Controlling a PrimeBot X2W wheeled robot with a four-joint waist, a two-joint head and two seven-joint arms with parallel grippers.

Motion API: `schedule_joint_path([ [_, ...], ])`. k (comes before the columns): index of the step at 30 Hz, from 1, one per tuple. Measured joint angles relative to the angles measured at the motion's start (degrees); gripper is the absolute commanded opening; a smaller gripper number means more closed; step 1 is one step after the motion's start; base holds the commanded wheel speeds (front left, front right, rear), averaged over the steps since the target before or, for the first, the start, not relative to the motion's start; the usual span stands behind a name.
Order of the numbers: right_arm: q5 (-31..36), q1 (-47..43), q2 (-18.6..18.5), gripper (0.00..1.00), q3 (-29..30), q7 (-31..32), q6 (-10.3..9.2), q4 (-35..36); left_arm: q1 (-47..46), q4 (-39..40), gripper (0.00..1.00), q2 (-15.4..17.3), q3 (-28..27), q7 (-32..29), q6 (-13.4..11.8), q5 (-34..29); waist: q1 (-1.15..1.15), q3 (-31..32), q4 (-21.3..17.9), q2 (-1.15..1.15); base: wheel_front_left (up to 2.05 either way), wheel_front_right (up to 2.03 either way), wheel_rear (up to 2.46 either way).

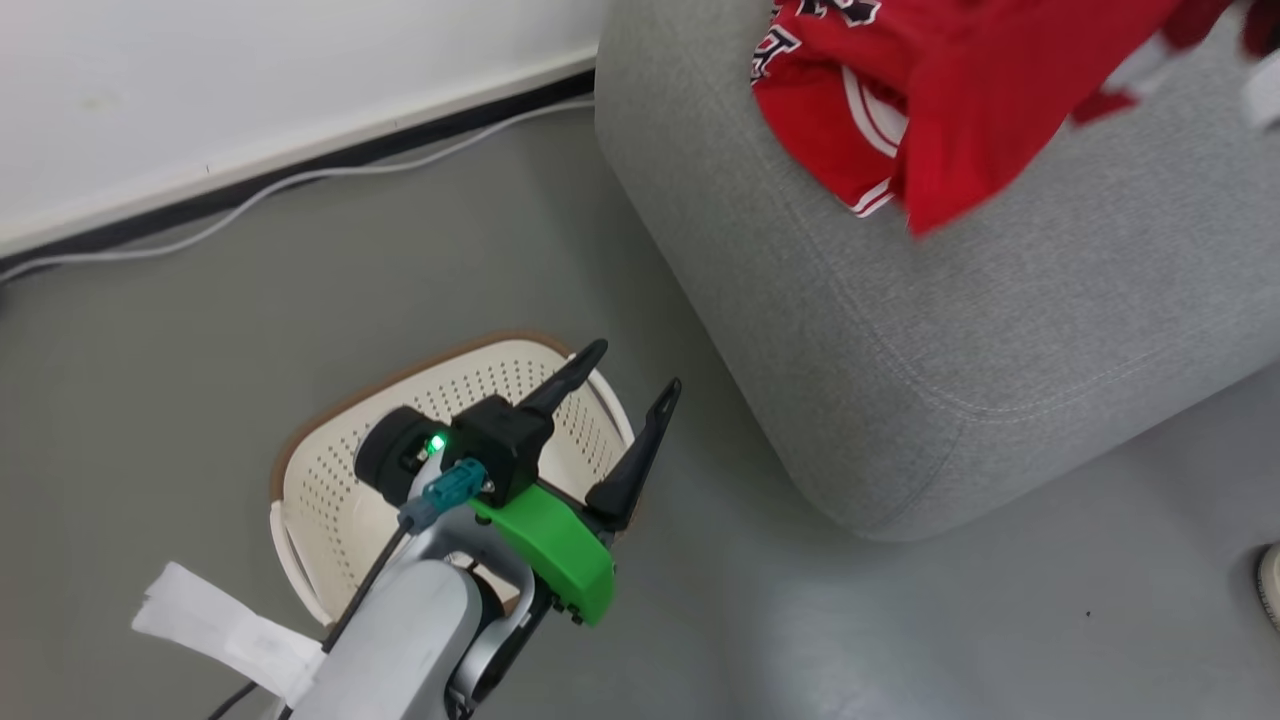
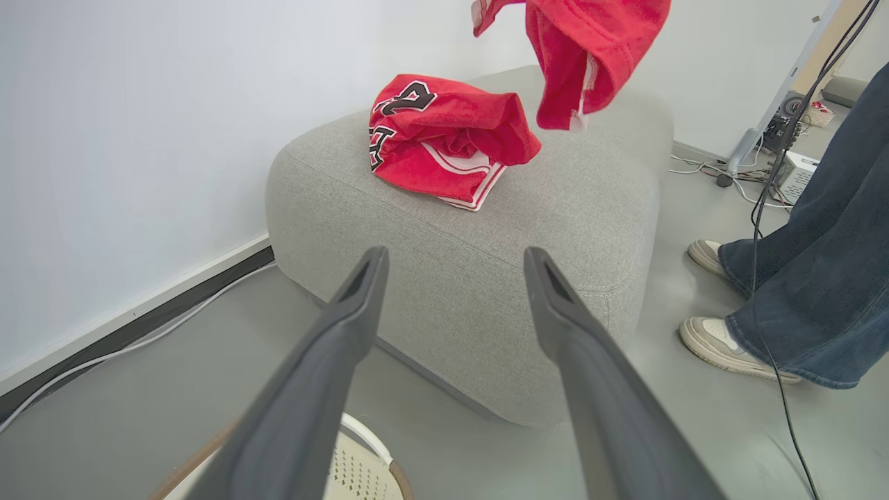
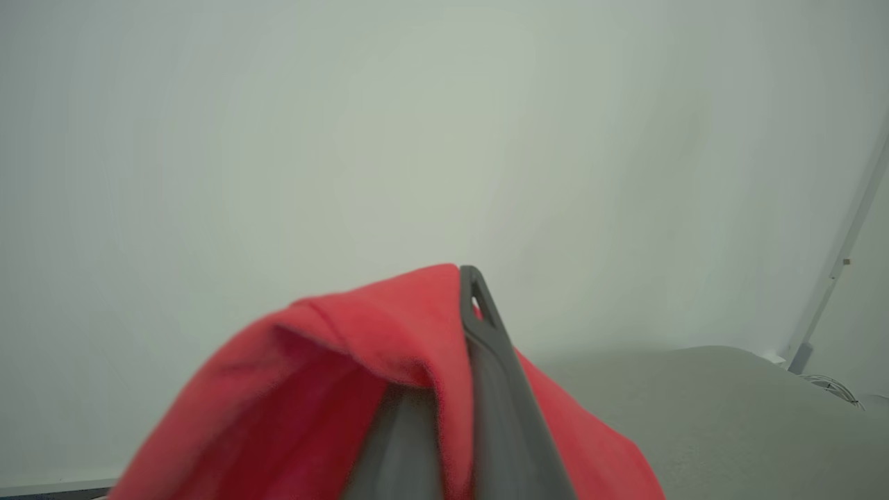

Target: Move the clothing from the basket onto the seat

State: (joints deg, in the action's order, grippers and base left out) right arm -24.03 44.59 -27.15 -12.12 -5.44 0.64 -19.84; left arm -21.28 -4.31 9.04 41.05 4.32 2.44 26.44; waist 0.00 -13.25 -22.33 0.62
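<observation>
head view: the basket (image 1: pixel 330 480) sits on the floor beside the seat (image 1: pixel 900 380), what shows of its inside is bare plastic, and the left gripper (image 1: pixel 635 366) hangs over it with jaws spread wide, holding nothing. left wrist view gives the side look: two red pieces of clothing, the numbered garment (image 2: pixel 444 139) bunched on the seat top and the plainer garment (image 2: pixel 590 48) dangling over it, plus a person (image 2: pixel 819 229) in jeans with two shoes (image 2: pixel 722 340) next to the seat. right wrist view: right gripper (image 3: pixel 469 292) jaws pinched tight on that plainer red cloth, grey seat below.
</observation>
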Motion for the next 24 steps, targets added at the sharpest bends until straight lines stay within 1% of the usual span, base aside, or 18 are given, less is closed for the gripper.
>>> schedule_joint_path([
  [5,-0.12,7.95,-2.37,0.0,1.82,3.07,-0.21,-1.42,-1.92,2.08,1.0,0.98,-0.69,-1.34,-0.48,-0.45,0.0,-3.68,1.92,0.0,0.0,0.0,0.0],
  [6,-0.12,7.95,-2.37,0.0,1.82,3.07,-0.21,-1.42,-1.92,2.08,1.0,0.98,-0.69,-1.34,-0.48,-0.45,0.0,-3.68,1.92,0.0,0.0,0.0,0.0],
  [10,0.15,12.14,-3.6,0.0,2.02,4.79,-0.21,-2.94,-3.16,3.61,1.0,1.67,-1.21,-2.44,-0.81,-0.56,0.0,-6.56,3.93,0.0,0.0,0.0,0.0],
  [14,1.18,15.43,-4.09,0.0,1.67,6.02,-0.24,-4.53,-4.66,5.3,1.0,2.12,-1.3,-3.23,-0.92,-2.25,0.01,-9.6,6.03,0.0,0.0,0.0,0.0],
  [19,2.87,17.8,-5.21,0.0,2.27,5.99,-1.81,-8.18,-5.95,5.72,1.0,2.44,-1.19,-3.36,-0.86,-2.27,0.01,-12.95,8.95,0.0,0.0,0.0,0.0],
  [20,3.13,17.91,-5.39,0.0,2.44,5.92,-1.87,-9.05,-5.95,5.72,1.0,2.52,-1.18,-3.36,-0.74,-2.27,0.01,-13.46,9.59,0.0,0.0,0.0,0.0],
  [23,4.0,18.14,-6.03,0.0,2.78,5.39,-3.27,-11.52,-5.95,5.73,1.0,3.07,-1.24,-3.36,-0.43,-2.48,0.01,-14.84,11.37,0.0,0.0,0.0,0.0],
  [24,4.27,18.14,-6.48,0.0,2.82,5.39,-3.36,-12.57,-5.95,5.76,1.0,3.26,-1.3,-3.54,-0.43,-2.61,0.01,-15.28,11.88,0.0,0.0,0.0,0.0],
])
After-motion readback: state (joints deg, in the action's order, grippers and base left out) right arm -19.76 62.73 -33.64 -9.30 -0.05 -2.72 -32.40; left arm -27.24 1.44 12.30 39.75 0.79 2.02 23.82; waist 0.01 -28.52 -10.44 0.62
